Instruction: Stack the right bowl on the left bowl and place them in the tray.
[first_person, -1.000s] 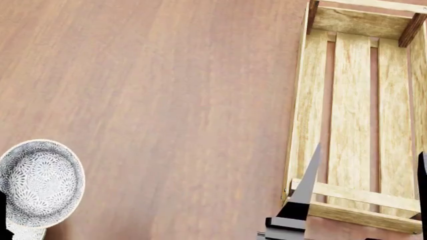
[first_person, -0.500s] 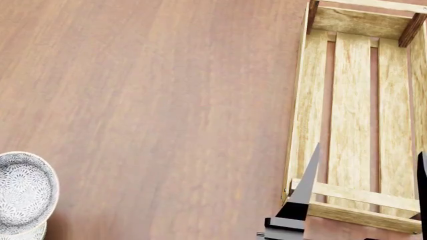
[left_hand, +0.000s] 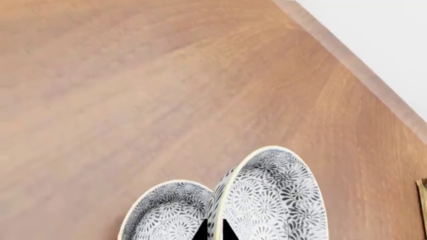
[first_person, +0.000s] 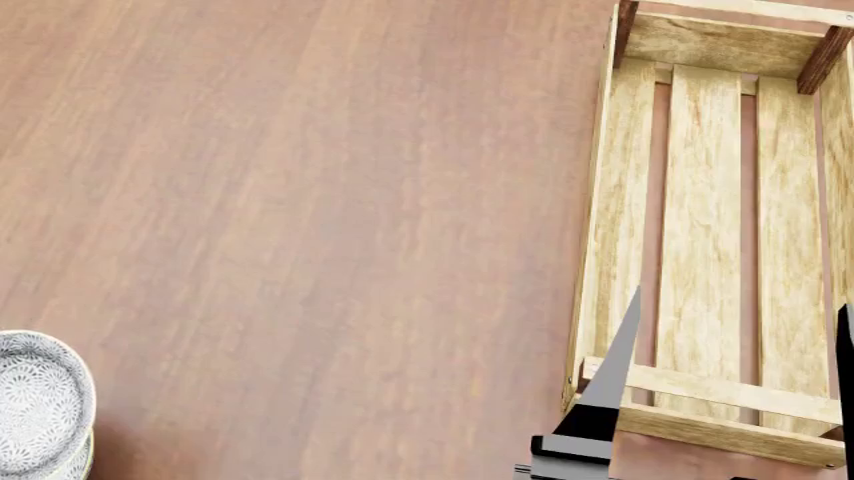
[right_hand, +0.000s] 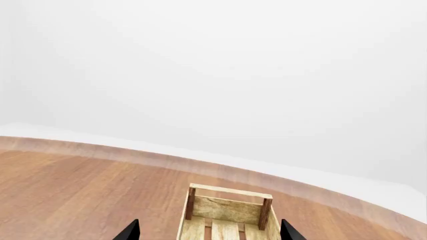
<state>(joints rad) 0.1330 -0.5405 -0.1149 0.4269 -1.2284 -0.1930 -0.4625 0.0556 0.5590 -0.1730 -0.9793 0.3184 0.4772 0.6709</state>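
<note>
Left: tool (left_hand: 215, 234) pinches tilted floral-patterned bowl (left_hand: 270, 197) rim; right tool (right_hand: 209, 231) spread above slatted wood tray (right_hand: 227, 210).

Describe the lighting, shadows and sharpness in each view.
Head view: flat, even light, sharp, a soft shadow beside the bowls. Left wrist view: the upper bowl is crisp, no glare. Right wrist view: blank white background, the tray sharp.

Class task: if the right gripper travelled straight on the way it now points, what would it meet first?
Probably the tray. The right gripper is open, its fingertips framing the tray's near end in the right wrist view, with nothing visible between. Depth is unclear.
</note>
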